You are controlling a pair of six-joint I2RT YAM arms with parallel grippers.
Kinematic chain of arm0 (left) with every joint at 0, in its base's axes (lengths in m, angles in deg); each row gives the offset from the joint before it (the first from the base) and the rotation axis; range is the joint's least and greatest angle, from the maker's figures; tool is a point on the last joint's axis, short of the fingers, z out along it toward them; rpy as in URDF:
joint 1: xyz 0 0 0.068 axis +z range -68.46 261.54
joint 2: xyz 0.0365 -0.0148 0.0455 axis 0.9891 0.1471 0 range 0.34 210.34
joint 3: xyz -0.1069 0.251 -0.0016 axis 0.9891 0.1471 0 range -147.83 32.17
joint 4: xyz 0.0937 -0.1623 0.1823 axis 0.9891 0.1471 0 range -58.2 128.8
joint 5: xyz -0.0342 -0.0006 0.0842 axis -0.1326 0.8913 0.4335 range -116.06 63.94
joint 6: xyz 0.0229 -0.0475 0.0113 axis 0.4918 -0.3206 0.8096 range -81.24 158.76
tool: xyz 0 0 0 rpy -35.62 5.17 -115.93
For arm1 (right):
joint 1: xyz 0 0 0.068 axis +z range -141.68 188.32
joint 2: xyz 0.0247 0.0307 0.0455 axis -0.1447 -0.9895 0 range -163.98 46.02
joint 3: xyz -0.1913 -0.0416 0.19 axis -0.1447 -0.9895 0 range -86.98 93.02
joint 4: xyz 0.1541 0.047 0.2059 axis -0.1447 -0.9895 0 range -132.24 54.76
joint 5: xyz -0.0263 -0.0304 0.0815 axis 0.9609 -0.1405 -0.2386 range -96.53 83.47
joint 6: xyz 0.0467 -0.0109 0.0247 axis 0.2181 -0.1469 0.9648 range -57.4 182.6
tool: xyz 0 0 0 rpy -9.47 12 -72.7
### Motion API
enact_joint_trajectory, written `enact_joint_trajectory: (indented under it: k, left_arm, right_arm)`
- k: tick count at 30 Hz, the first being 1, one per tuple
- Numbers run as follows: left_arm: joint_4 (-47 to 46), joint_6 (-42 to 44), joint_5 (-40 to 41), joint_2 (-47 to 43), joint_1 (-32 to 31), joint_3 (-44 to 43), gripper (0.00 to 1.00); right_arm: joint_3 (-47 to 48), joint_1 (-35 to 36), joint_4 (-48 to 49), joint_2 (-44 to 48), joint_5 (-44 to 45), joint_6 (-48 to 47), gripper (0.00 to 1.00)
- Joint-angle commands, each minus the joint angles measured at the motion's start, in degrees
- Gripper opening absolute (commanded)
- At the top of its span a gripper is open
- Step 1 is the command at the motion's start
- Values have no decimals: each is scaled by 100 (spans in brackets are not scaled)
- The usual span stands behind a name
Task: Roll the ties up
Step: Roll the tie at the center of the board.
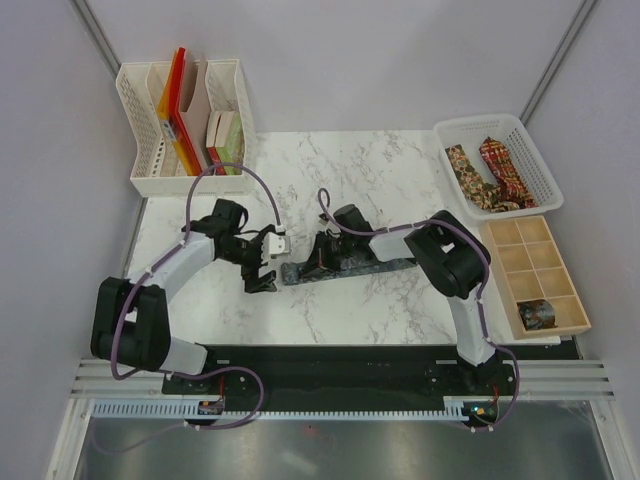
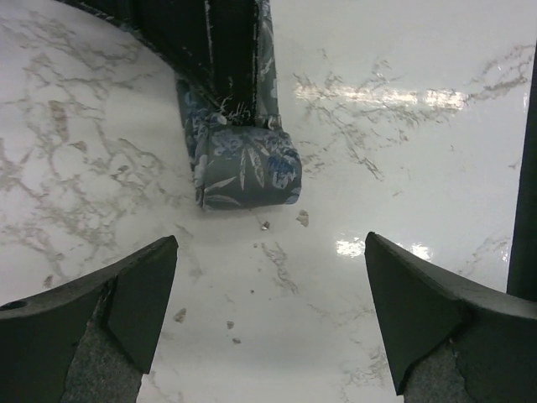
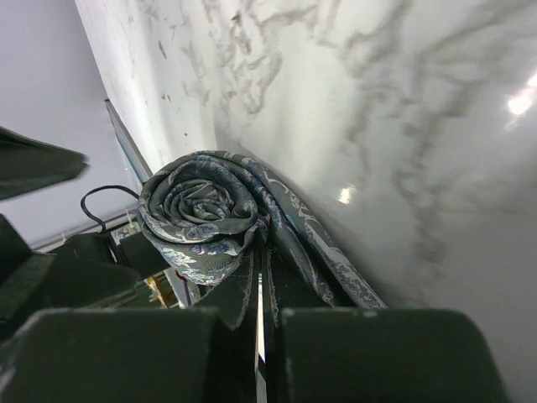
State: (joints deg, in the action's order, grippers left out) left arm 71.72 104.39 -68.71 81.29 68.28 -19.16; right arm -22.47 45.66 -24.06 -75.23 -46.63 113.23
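The dark grey-green tie (image 1: 375,267) lies across the middle of the table. Its left end is wound into a roll (image 3: 201,210), which also shows in the left wrist view (image 2: 247,168). My right gripper (image 1: 320,255) is shut, its fingertips (image 3: 243,290) pinching the tie fabric at the base of the roll. My left gripper (image 1: 262,276) is open and empty, low over bare marble just left of the roll, with its jaws wide apart (image 2: 268,285). The brown-gold tie (image 1: 462,165) and the red tie (image 1: 503,165) lie in the white basket.
The white basket (image 1: 540,170) stands at the back right. A wooden compartment box (image 1: 512,262) at the right edge holds a dark rolled bundle (image 1: 537,314). A white file rack (image 1: 140,130) with coloured folders stands at the back left.
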Motion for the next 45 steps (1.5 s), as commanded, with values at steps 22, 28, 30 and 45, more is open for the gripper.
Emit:
enact_joint_trajectory:
  k: [22,28,30,45]
  left_arm:
    - [-1161,197,732,544,-256,590,80]
    - [-1180,82,794,738,-327,484,63]
    - [-1084,170,811,756,-318,475,54]
    - [-670,451,1110,1072,-318,290,26]
  right_arm:
    - [53,660,306,-856,1127,1739,0]
    - [105,660,490,-883,1048,1845,0]
    - [263,652,446,-760,926,1775,0]
    - [765,388,-204,-22,635,993,0]
